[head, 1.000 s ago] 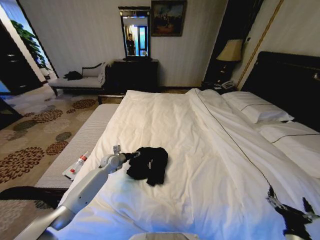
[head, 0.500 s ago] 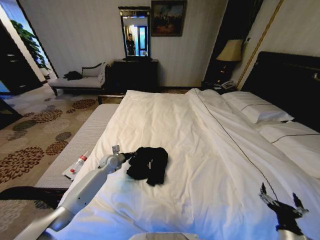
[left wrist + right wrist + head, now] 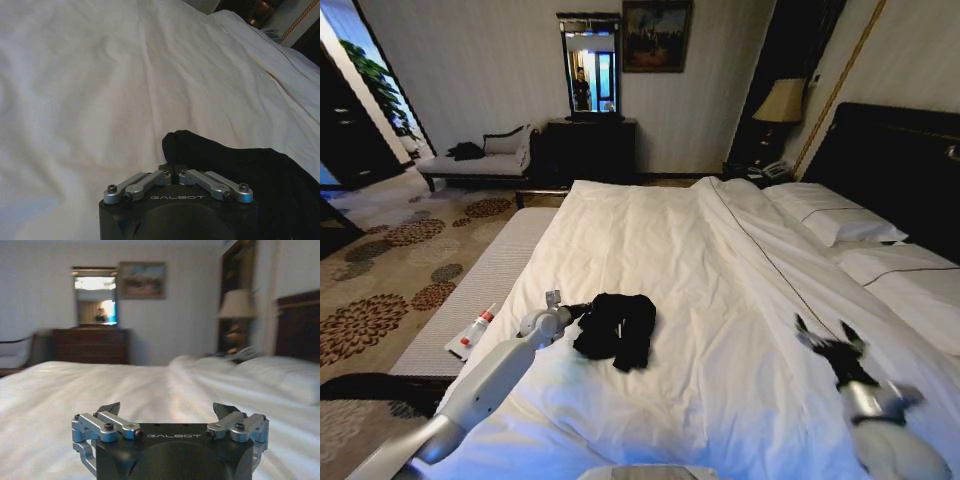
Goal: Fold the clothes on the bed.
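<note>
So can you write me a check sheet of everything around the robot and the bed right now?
Surface: bed with a rumpled white duvet.
Job's things: black T-shirt, bunched in a heap, not folded.
Clutter: small tube on the bench beside the bed.
Grippers: left gripper shut on the T-shirt's edge; right gripper open above the duvet, apart from the shirt.
Cables: nothing seen.
Surroundings: pillows, dark headboard, lamp, dresser with mirror, chaise, patterned carpet.

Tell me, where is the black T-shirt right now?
In the head view the black T-shirt lies crumpled on the white duvet, left of the bed's middle, with the left gripper shut on its left edge.
</note>
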You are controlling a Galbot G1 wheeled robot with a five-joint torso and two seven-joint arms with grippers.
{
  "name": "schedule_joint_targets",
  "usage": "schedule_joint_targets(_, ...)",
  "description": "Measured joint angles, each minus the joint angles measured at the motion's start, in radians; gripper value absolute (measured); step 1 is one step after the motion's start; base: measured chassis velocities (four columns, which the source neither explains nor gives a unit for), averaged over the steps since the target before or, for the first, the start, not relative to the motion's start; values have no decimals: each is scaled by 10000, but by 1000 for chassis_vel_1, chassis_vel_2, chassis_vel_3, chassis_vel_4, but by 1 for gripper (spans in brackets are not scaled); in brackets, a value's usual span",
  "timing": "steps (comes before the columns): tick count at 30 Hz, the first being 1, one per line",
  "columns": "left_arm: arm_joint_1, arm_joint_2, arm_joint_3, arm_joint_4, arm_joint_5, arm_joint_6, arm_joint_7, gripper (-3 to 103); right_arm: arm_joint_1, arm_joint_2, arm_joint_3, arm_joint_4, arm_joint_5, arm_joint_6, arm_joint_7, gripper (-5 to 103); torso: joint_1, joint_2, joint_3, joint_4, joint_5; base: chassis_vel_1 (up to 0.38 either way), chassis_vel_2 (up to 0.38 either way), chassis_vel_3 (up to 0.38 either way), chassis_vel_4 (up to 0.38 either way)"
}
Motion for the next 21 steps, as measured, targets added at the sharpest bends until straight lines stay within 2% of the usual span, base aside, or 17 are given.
schedule_joint_targets(2, 38, 94, 1, -65, 6, -12, 8, 2, 791, -676, -1029, -30, 857, -711, 407, 100, 0, 0, 0, -1, 0, 0, 0, 0, 0)
schedule_joint_targets(5, 50, 135, 1, -94, 12, -12, 13, 2, 1270, -988, -1653, -171, 1382, -1053, 757, 100, 0, 0, 0, 2, -2, 0, 0, 0, 0)
schedule_joint_targets(8, 37, 177, 52, -131, 141, -205, 12, 2, 2505, -1640, -3160, -704, 2837, -2024, 1379, 100, 0, 0, 0, 0, 2, 0, 0, 0, 0)
schedule_joint_targets(10, 24, 176, 77, -134, 146, -244, 13, 2, 2662, -1715, -3341, -788, 2976, -2114, 1404, 100, 1, 0, 0, 2, -4, 0, 0, 0, 0)
schedule_joint_targets(12, -44, 176, 194, -136, 140, -309, 17, 2, 3310, -1975, -4224, -1171, 3542, -2596, 1380, 100, 0, -1, 1, -1, 3, 0, 0, 0, 0)
schedule_joint_targets(15, -89, 159, 267, -136, 130, -331, 47, 2, 3790, -2072, -4850, -1493, 3747, -2682, 1277, 100, 0, 0, -1, -3, -6, 0, 0, 0, 0)
schedule_joint_targets(16, -100, 154, 288, -134, 115, -338, 50, 2, 4066, -2072, -5209, -1664, 3815, -2690, 1247, 100, -1, 0, 0, -5, 1, 0, 0, 0, 0)
schedule_joint_targets(21, -99, 140, 365, -149, 71, -383, 56, 2, 5348, -1825, -6460, -2351, 3974, -2695, 1147, 100, -1, -1, 0, 1, -2, 0, 0, 0, 0)
